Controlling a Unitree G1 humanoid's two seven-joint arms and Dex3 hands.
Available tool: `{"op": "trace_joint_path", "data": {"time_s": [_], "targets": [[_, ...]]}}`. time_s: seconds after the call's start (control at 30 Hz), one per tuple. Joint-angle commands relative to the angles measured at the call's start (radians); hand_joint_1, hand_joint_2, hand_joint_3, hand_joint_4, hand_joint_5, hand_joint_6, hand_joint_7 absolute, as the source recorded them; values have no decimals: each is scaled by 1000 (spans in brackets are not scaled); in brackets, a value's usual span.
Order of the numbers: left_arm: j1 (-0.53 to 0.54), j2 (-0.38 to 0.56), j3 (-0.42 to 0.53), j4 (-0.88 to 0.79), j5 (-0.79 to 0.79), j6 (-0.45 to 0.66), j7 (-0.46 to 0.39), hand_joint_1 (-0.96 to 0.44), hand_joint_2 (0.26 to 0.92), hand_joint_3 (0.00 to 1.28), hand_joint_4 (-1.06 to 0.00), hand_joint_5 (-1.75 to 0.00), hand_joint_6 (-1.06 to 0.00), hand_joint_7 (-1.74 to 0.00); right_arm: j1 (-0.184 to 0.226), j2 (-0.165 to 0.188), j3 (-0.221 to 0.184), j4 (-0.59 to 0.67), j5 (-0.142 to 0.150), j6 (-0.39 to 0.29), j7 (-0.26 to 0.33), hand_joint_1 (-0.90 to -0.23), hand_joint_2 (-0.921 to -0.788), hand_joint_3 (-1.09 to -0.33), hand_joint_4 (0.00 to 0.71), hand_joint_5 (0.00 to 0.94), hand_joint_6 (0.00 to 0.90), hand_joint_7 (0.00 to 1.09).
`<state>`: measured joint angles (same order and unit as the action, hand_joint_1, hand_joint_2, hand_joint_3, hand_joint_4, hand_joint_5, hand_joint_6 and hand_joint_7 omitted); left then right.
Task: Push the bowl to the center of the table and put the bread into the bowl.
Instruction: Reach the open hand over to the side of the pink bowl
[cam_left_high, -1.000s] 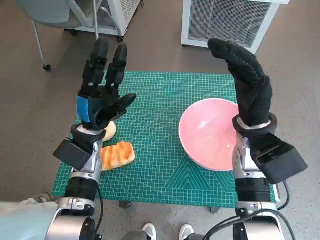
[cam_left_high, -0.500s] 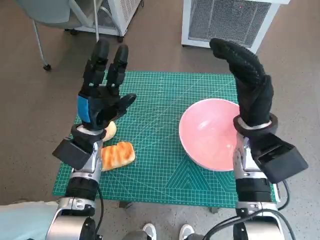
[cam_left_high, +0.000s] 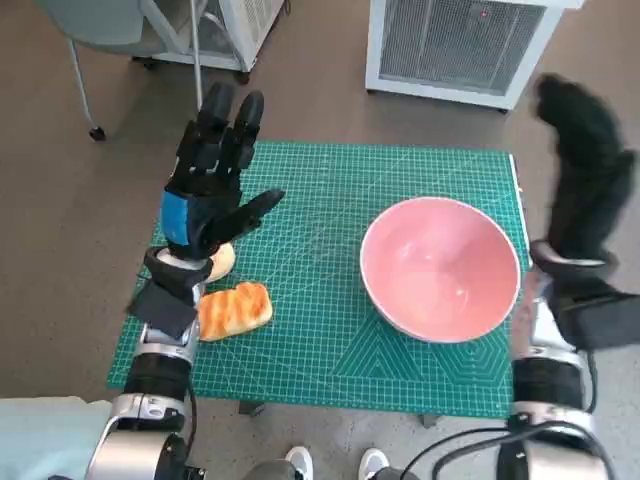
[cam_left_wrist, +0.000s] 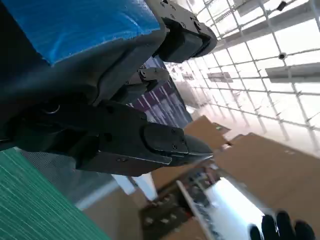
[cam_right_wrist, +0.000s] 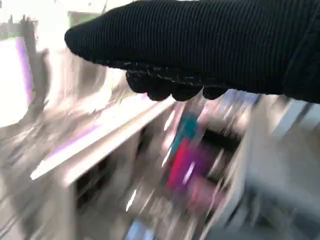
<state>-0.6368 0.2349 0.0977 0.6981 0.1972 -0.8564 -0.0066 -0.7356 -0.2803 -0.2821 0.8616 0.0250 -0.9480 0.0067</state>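
Step in hand, as judged: the push has not begun. The bowl (cam_left_high: 441, 268) sits toward the right edge of the bench (cam_left_high: 330, 340), about midway between front and back, and nothing touches it. The bread (cam_left_high: 234, 309) lies near the front left corner, untouched.

Your right robot hand (cam_left_high: 586, 170) is raised beyond the right edge, blurred; its fingers look extended and it holds nothing. Your left robot hand (cam_left_high: 208, 190) is upright above the bread, fingers spread, empty.

Next move calls for lowering the right robot hand to the bowl's outer right wall and pushing left toward the centre.
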Motion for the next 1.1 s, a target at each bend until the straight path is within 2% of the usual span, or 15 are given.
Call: {"op": "trace_joint_path", "data": {"time_s": [0.03,0.2,0.3,0.53,0.8,0.97,1.1], "targets": [[2,25,-20,0,114,2,119,-343,921,199,-250,0,-264,0,-5,-35,-18,131,-2,30,-41,-662,-921,-809,232,4,1,587],[-2,36,-43,1,202,24,217,-415,921,270,-233,0,-250,0,-13,-45,-26,214,23,59,-31,-621,-921,-824,208,0,-1,530],[-5,41,-60,4,240,39,262,-437,921,297,-222,0,-240,0,-13,-47,-28,259,27,80,-37,-611,-921,-828,204,0,-1,520],[-9,54,-94,17,267,50,313,-463,921,363,-190,0,-214,0,-9,-38,-33,334,36,135,-39,-586,-921,-845,198,0,-1,507],[-17,64,-116,58,245,31,310,-446,921,385,-175,0,-202,0,2,6,-39,381,51,201,-37,-580,-921,-859,197,1,9,503],[-21,69,-124,78,231,23,300,-444,921,388,-172,0,-201,0,10,45,-16,393,35,231,-57,-578,-921,-865,214,9,20,504],[-26,73,-130,91,220,23,294,-442,921,387,-172,0,-199,0,12,73,-7,394,40,249,-42,-561,-921,-877,214,8,17,501]]}}
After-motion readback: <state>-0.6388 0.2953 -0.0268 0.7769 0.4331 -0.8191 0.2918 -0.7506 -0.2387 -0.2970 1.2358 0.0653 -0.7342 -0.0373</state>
